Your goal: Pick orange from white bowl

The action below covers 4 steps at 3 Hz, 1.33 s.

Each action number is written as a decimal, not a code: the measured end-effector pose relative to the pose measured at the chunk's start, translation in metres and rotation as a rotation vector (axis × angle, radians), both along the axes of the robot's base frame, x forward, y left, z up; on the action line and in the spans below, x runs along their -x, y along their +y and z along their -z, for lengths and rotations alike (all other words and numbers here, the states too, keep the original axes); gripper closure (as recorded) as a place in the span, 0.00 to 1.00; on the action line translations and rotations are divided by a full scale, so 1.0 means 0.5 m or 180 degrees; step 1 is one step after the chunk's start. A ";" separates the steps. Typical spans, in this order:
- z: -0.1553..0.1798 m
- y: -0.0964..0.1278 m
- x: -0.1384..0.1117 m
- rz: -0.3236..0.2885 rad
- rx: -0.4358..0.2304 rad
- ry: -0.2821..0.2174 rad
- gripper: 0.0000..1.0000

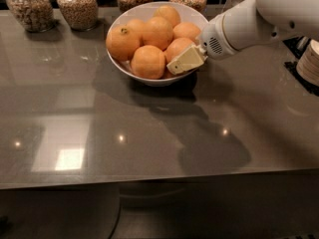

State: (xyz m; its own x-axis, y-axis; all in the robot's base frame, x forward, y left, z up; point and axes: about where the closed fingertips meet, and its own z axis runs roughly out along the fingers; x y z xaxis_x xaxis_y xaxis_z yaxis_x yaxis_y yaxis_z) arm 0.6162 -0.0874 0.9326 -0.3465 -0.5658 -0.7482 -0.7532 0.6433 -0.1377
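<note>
The white bowl (121, 15) stands at the back middle of the grey table and holds several oranges. One orange (122, 42) at the left has a dark stem spot. A plain orange (175, 48) lies at the bowl's right side. My gripper (185, 60), cream-coloured at the tip of the white arm (249, 21), reaches in from the right. It sits at the bowl's front right rim, against that plain orange and beside the front orange (148, 61). What lies under the gripper is hidden.
Several glass jars of grain (77, 5) stand in a row behind the bowl along the table's back edge. A pale stacked object (310, 62) on a dark base sits at the right edge. The table's front edge (149, 180) runs across the lower frame.
</note>
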 end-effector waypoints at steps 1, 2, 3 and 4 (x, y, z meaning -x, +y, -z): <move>0.016 0.008 -0.020 -0.0025 0.0008 0.0021 0.29; 0.036 0.027 -0.028 -0.0086 0.0001 0.0079 0.48; 0.035 0.026 -0.023 -0.0087 0.0001 0.0077 0.71; -0.011 0.027 -0.010 -0.0106 -0.0091 0.0017 0.94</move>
